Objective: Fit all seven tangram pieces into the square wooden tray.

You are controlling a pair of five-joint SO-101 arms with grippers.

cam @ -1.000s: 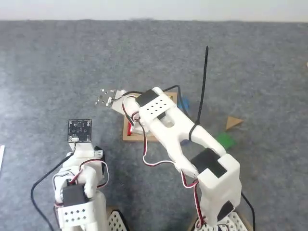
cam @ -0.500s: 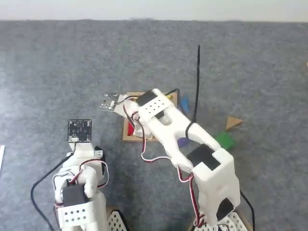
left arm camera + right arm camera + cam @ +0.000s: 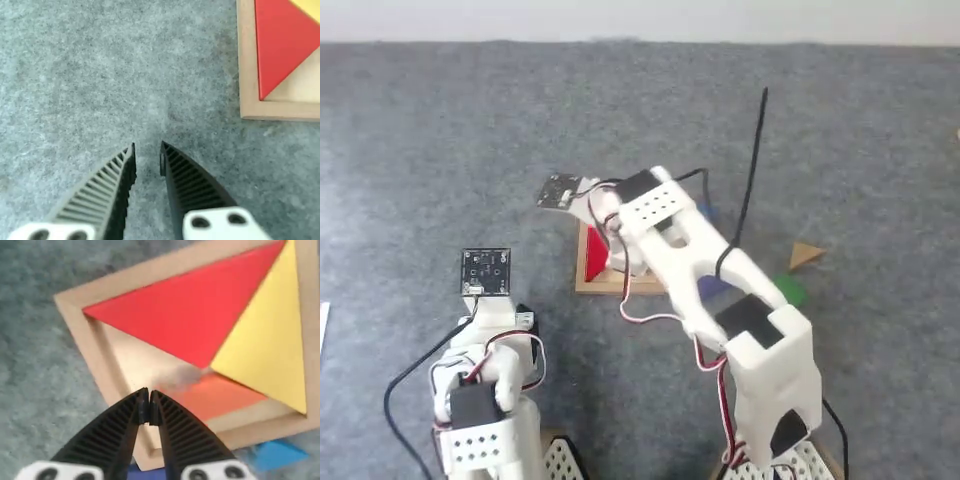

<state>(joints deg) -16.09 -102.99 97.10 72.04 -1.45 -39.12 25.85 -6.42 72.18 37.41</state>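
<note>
The square wooden tray (image 3: pixel 582 287) lies mid-table under my right arm (image 3: pixel 670 240). In the right wrist view the tray (image 3: pixel 80 327) holds a large red triangle (image 3: pixel 190 320), a large yellow triangle (image 3: pixel 270 350) and an orange piece (image 3: pixel 220 395). My right gripper (image 3: pixel 149 407) is shut and empty just above the tray's bare floor, next to the orange piece. A blue piece (image 3: pixel 277 455) lies outside the tray's rim. My left gripper (image 3: pixel 147 147) hovers over the carpet, slightly open and empty, short of the tray corner (image 3: pixel 245 100) with the red triangle (image 3: pixel 280 45).
A green piece (image 3: pixel 788 291) and a tan triangle (image 3: pixel 807 254) lie on the grey carpet right of the tray, with a dark blue piece (image 3: pixel 715 286) beside the arm. My left arm (image 3: pixel 485 380) sits folded at the near left. Open carpet stretches behind and left of the tray.
My right arm swung its wrist to the right and farther back over the tray, uncovering the red triangle at the tray's left side. The left arm kept still.
</note>
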